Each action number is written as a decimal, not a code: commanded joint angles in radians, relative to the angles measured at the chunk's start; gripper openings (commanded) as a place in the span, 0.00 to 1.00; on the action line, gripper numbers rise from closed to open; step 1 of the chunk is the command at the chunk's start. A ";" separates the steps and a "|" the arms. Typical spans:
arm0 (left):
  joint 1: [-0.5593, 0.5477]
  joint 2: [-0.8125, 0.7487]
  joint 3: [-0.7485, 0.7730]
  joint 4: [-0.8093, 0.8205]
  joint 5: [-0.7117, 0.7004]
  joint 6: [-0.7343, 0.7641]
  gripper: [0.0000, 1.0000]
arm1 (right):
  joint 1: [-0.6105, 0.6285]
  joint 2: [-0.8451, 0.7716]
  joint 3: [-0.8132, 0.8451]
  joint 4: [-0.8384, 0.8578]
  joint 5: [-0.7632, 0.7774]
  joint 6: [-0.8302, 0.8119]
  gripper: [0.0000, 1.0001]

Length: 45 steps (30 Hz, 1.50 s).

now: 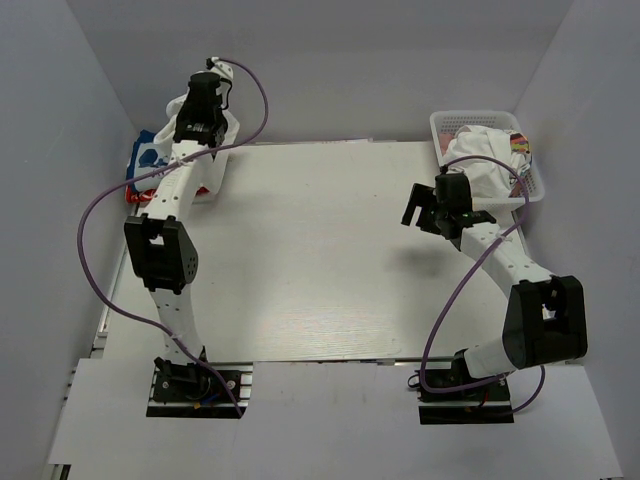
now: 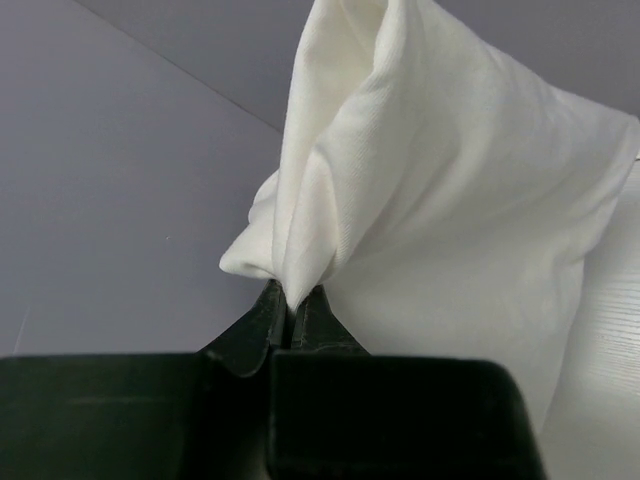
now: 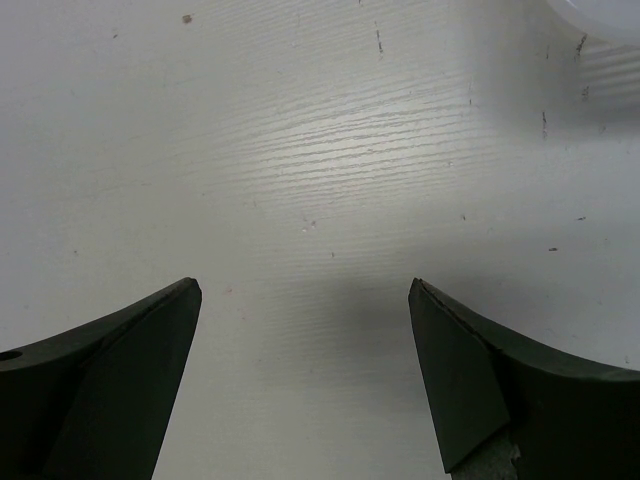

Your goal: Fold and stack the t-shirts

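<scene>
Left gripper [image 2: 293, 300] has its two black fingers pressed together on a bunched fold of the white tee [image 2: 450, 200]. In the left wrist view the cloth rises from the pinch in a tall gathered ridge and spreads wide to the right, with a grey wall behind it. From the top camera, the left gripper [image 1: 212, 72] is raised at the far left corner of the table [image 1: 320, 250], and the white tee [image 1: 228, 128] drapes down around the wrist on both sides.

Just beside the left arm, at the table's far left edge, lies a blue tee [image 1: 148, 155] with white print. A scrap of red cloth [image 1: 135, 198] shows at its near side.

Right gripper [image 1: 418, 212] hangs above the right side of the table, near a white basket [image 1: 440, 125] in the far right corner. In the right wrist view, the right gripper [image 3: 305, 290] has its fingers spread wide apart with nothing between them, only the bare white wood-grain table [image 3: 320, 150] below.

Inside the basket is a crumpled printed tee [image 1: 480, 150], white with a small colourful patch at its right edge. It is heaped above the basket's rim.
</scene>
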 commanded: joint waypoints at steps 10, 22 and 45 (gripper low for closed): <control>0.127 0.042 0.118 0.071 0.010 -0.086 0.00 | 0.002 -0.023 0.009 -0.001 0.031 -0.008 0.90; 0.249 0.223 0.211 0.071 0.111 -0.166 0.00 | 0.005 0.005 0.073 -0.076 0.046 -0.017 0.90; 0.312 0.177 0.090 0.136 0.068 -0.218 1.00 | 0.002 0.011 0.125 -0.156 0.040 -0.037 0.90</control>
